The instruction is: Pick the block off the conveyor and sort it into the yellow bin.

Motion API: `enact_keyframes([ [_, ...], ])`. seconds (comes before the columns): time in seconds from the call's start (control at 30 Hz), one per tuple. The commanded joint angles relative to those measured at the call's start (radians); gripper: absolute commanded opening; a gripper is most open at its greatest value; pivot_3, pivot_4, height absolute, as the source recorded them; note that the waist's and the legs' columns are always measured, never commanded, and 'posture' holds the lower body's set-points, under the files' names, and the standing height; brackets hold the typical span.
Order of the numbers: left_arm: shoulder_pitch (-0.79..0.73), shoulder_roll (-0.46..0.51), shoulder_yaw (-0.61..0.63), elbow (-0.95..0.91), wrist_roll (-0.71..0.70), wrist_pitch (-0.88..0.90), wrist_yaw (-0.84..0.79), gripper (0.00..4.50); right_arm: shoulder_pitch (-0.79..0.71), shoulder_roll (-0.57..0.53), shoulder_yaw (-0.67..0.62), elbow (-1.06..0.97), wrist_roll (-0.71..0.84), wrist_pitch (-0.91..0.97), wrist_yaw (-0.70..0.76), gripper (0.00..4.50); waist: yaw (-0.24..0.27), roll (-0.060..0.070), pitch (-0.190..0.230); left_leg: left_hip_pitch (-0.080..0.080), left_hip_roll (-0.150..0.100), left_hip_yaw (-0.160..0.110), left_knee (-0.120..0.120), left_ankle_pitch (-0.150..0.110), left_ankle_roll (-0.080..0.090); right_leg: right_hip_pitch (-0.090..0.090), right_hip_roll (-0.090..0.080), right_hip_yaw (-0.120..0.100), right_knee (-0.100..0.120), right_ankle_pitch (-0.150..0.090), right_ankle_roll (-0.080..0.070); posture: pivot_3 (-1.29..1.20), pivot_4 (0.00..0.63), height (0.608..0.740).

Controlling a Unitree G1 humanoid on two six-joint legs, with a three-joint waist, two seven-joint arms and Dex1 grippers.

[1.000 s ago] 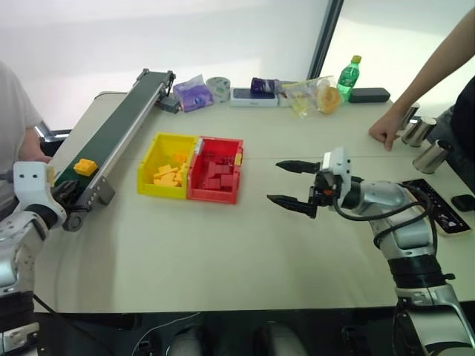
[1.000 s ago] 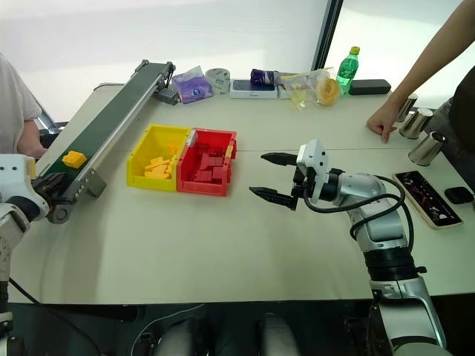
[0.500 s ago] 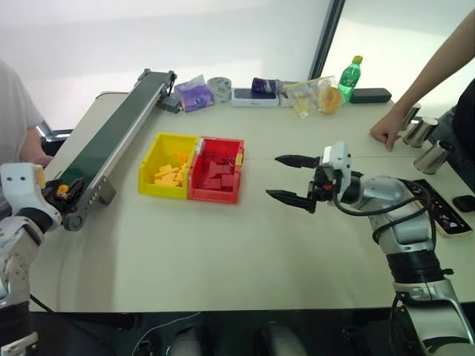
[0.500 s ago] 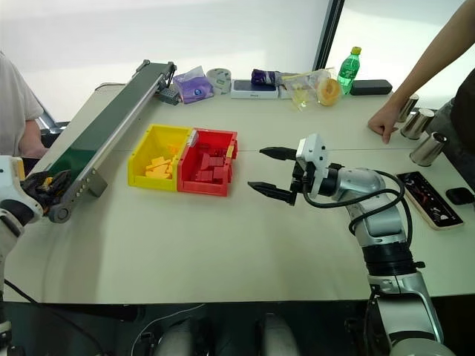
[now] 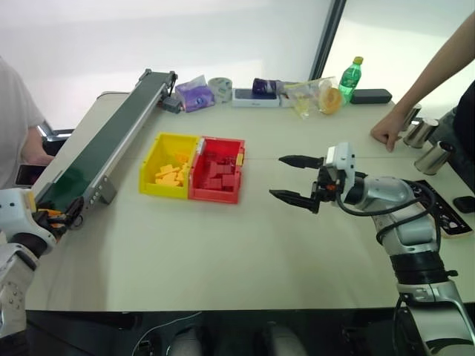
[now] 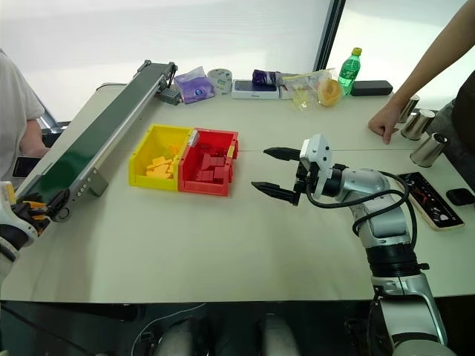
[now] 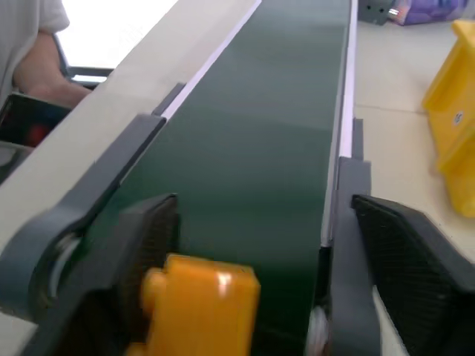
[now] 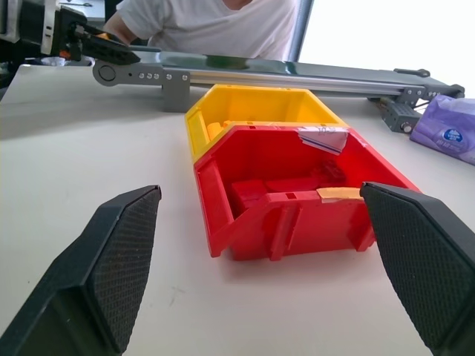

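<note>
The yellow-orange block [image 7: 197, 300] sits low between my left gripper's [image 5: 56, 218] fingers, on the near end of the conveyor [image 5: 111, 137]. It rests against one finger [image 7: 152, 237]; a wide gap separates it from the other finger [image 7: 393, 267], so this gripper is open. The rest of the dark green belt [image 7: 260, 148] is bare. The yellow bin [image 5: 151, 169] holds several yellow bricks and is joined to the red bin [image 5: 214, 195]. My right gripper [image 5: 277, 176] hovers open above the table to the right of the red bin, pointing at it, with nothing in it.
A person in a white shirt [image 5: 15, 111] sits by the conveyor's left side. Another person's hand [image 5: 386, 133] rests on the table at the right, near metal cups [image 5: 419, 130]. A green bottle [image 5: 349, 74] and packets line the far edge. A dark flat device [image 5: 445, 215] lies at the right.
The block rode to the belt's near end, between the fingers of my left gripper, which opened and drew back from the conveyor towards the table's near edge. The right arm has kept still.
</note>
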Motion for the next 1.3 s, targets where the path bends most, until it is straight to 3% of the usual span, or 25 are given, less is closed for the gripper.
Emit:
enact_keyframes([
  [0.03,0.015,0.003,0.044,-0.036,-0.014,-0.015,0.009,2.06,-0.026,-0.01,-0.023,-0.033,0.014,0.006,-0.01,4.5,0.0,0.0,0.0,0.0,0.0,0.0,0.0,0.0,0.0,0.0,0.0,0.0,0.0,0.0,0.0,0.0,0.15,0.74],
  [0.1,0.02,-0.006,0.056,-0.043,-0.026,-0.013,0.019,0.97,-0.031,-0.012,-0.024,-0.034,0.014,0.01,-0.01,4.5,0.0,0.0,0.0,0.0,0.0,0.0,0.0,0.0,0.0,0.0,0.0,0.0,0.0,0.0,0.0,0.0,0.15,0.74],
  [0.13,0.018,-0.012,0.063,-0.05,-0.039,-0.021,0.014,0.82,-0.032,-0.013,-0.024,-0.037,0.016,0.013,-0.01,4.5,0.0,0.0,0.0,0.0,0.0,0.0,0.0,0.0,0.0,0.0,0.0,0.0,0.0,0.0,0.0,0.0,0.15,0.74],
  [0.47,-0.079,0.021,0.098,-0.131,-0.122,-0.018,0.054,0.83,-0.034,-0.008,-0.019,-0.025,0.011,0.008,-0.006,4.5,0.002,0.0,0.0,0.0,0.0,0.0,0.0,0.0,0.0,0.0,0.0,0.0,0.0,0.0,0.0,0.0,0.15,0.74],
  [0.67,-0.227,0.017,-0.035,-0.128,-0.123,0.001,0.083,0.83,-0.036,0.005,-0.013,-0.01,0.006,-0.006,-0.005,4.5,0.007,0.0,0.0,0.0,0.0,-0.001,0.001,0.0,0.0,0.001,0.0,0.0,0.0,0.0,0.0,0.0,0.15,0.74],
  [0.93,-0.588,-0.116,-0.366,0.185,0.076,-0.117,0.099,0.83,-0.028,0.009,-0.013,0.001,-0.003,-0.036,-0.006,4.5,0.006,0.0,0.0,0.0,-0.004,-0.002,0.002,0.0,0.0,0.003,0.002,-0.001,0.0,0.0,0.001,0.0,0.15,0.74],
  [1.2,-0.787,-0.243,-0.484,0.565,0.225,-0.359,0.07,0.83,0.023,-0.001,-0.028,-0.043,0.004,-0.036,-0.033,4.5,0.003,0.0,0.0,0.0,-0.004,0.0,0.001,0.0,0.0,0.001,0.003,-0.001,-0.001,0.0,0.001,0.0,0.15,0.74],
  [1.3,-0.839,-0.258,-0.488,0.675,0.247,-0.431,0.045,2.28,0.036,-0.01,-0.035,-0.058,0.005,-0.032,-0.043,4.5,0.005,0.0,0.0,0.0,-0.004,0.0,0.001,0.0,0.0,0.001,0.003,-0.001,-0.001,0.0,0.001,0.0,0.15,0.74],
])
